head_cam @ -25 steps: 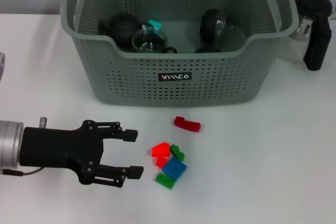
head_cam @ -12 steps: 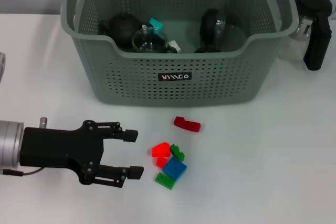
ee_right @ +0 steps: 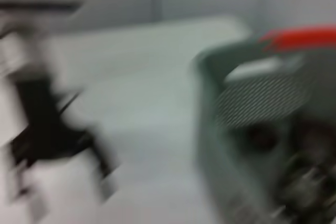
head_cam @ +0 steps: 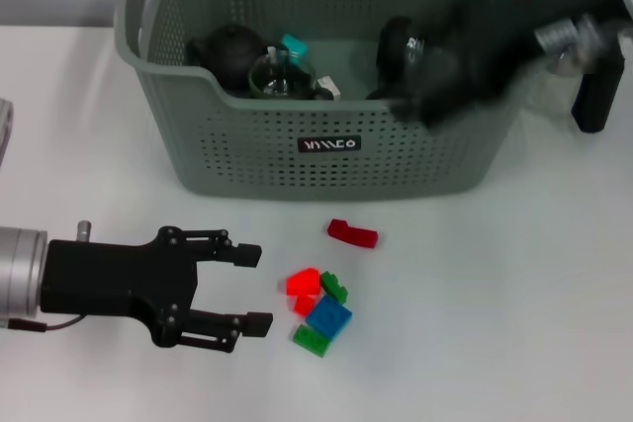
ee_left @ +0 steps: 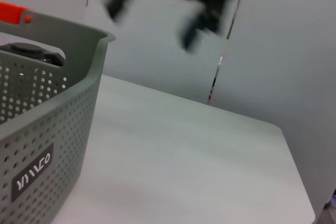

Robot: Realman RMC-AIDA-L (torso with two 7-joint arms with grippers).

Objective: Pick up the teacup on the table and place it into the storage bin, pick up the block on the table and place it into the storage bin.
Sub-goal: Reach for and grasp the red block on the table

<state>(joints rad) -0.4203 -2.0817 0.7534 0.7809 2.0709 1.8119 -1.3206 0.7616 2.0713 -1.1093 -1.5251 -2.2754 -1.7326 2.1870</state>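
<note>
Since a moment ago the right gripper (head_cam: pixel 445 71) has swung down over the storage bin's (head_cam: pixel 326 160) right front wall, blurred, its jaws open. Left gripper (head_cam: pixel 252 289) hovers spread wide above the table (head_cam: pixel 514 284), beside the loose blocks (head_cam: pixel 321 303).

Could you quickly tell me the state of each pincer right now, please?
Left pincer: open, empty, low over the table beside the blocks.
Right pincer: over the storage bin, motion-blurred; open.
</note>
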